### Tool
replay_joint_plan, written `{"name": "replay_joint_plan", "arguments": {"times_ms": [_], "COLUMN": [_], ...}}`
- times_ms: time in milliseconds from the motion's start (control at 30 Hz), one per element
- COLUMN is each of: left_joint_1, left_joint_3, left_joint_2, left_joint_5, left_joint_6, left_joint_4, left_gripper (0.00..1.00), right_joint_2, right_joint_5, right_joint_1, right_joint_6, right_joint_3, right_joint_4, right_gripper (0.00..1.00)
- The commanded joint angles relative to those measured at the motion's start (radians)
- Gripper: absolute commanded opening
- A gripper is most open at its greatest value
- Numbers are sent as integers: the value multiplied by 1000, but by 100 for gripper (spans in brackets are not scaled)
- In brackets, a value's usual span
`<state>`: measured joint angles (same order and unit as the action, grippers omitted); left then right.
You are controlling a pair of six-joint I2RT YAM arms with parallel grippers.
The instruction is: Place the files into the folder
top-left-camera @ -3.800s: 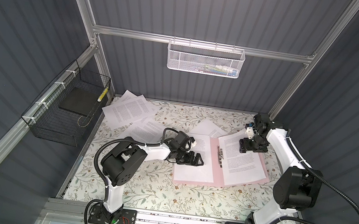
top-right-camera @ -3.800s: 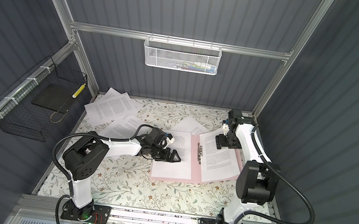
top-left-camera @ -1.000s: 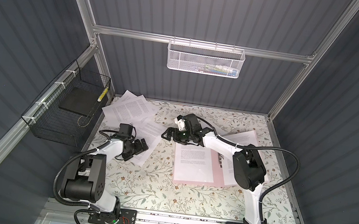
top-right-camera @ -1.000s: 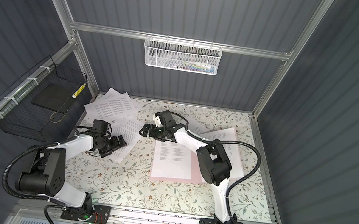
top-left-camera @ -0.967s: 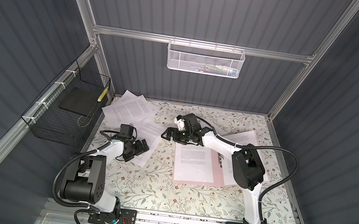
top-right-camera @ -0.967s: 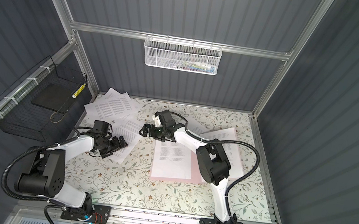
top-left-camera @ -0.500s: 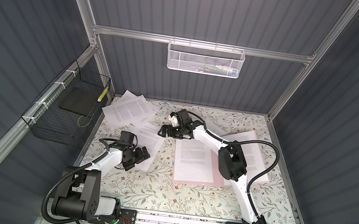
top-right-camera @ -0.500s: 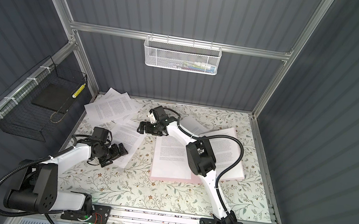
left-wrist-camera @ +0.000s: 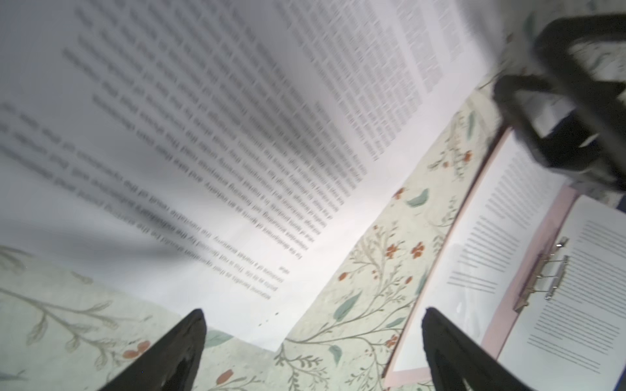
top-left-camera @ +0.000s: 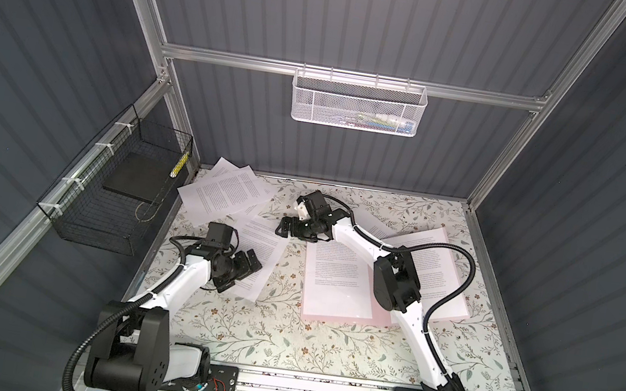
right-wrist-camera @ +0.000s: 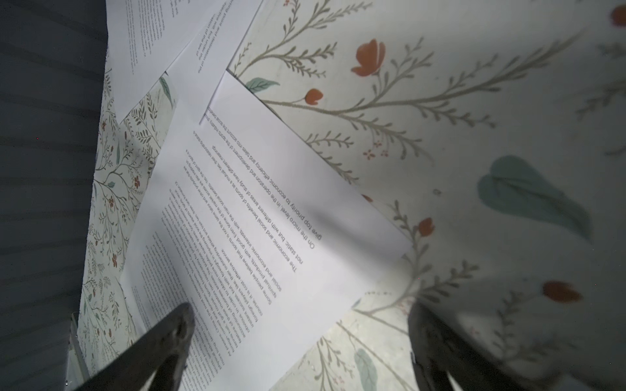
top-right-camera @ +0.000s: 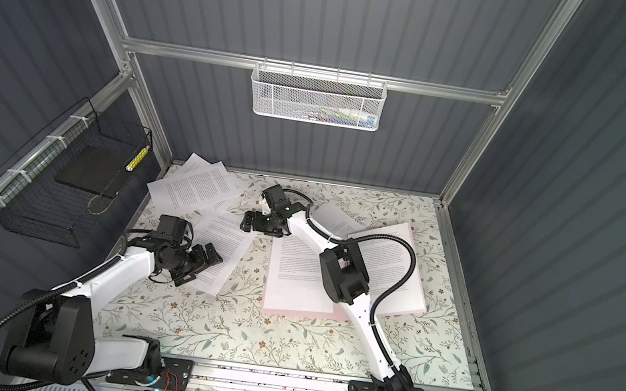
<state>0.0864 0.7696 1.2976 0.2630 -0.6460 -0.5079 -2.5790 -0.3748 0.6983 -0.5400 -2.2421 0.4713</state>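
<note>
Right claw [top-left-camera: 294,231] spread wide, arm stretched across above loose files [top-left-camera: 268,249]; left claw [top-left-camera: 242,273] likewise spread

The files [left-wrist-camera: 216,142] are matt paper. The folder [left-wrist-camera: 555,216] is smooth card (clip [left-wrist-camera: 547,276]: shiny metal). The table cover [right-wrist-camera: 440,84] seems cloth.
</note>
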Motion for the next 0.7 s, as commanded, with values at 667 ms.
{"name": "replay_joint_plan", "arguments": {"times_ms": [667], "left_joint_1": [20], "left_joint_3": [-87], "left_joint_2": [128], "left_joint_5": [-27], "left_joint_6": [-15], "left_joint_4": [39], "left_gripper": [100], "right_joint_2": [-121], "right_joint_5": [-7], "right_joint_1": [-5], "right_joint_6": [-117], "right_joint_3": [-128], "right_joint_4": [-17], "right_gripper": [93]}}
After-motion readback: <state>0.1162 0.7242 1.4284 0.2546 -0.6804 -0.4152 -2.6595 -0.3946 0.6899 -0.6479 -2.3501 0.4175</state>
